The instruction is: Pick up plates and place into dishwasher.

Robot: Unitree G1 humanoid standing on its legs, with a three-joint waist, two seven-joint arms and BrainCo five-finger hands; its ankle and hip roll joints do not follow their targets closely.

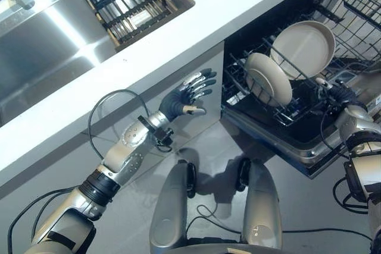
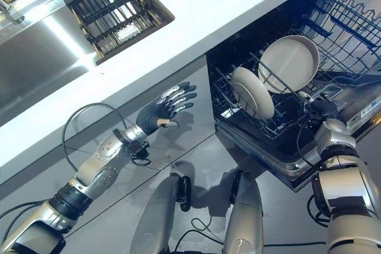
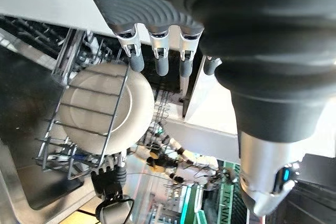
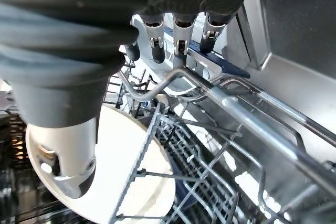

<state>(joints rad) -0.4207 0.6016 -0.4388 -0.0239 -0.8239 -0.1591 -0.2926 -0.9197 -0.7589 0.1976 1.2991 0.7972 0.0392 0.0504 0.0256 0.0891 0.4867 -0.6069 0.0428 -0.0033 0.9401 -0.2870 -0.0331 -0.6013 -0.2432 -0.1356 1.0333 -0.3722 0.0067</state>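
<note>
Two cream plates are standing on edge in the pulled-out dishwasher rack: the smaller plate in front, the larger plate behind it and tilted back. Neither hand is carrying anything.

The left hand is hovering in front of the grey cabinet face under the white countertop, fingers straight and spread, well apart from the rack. The right hand is sitting at the rack's near corner. In its wrist view the fingers are reaching just past the rack's wire rim, looking relaxed rather than curled round it; contact with the wire is hard to tell.

My read: this is between placements, with both visible plates already loaded. The next move calls for finding another plate, probably up by the steel sink or the black drainer basket, and clearing the right hand from the rack first.

No loose plate is visible. The drainer looks empty of plates, though its slots are hard to read. The right hand is partly blocked by the wrist in the head views, and the far end of the rack is cut off.
</note>
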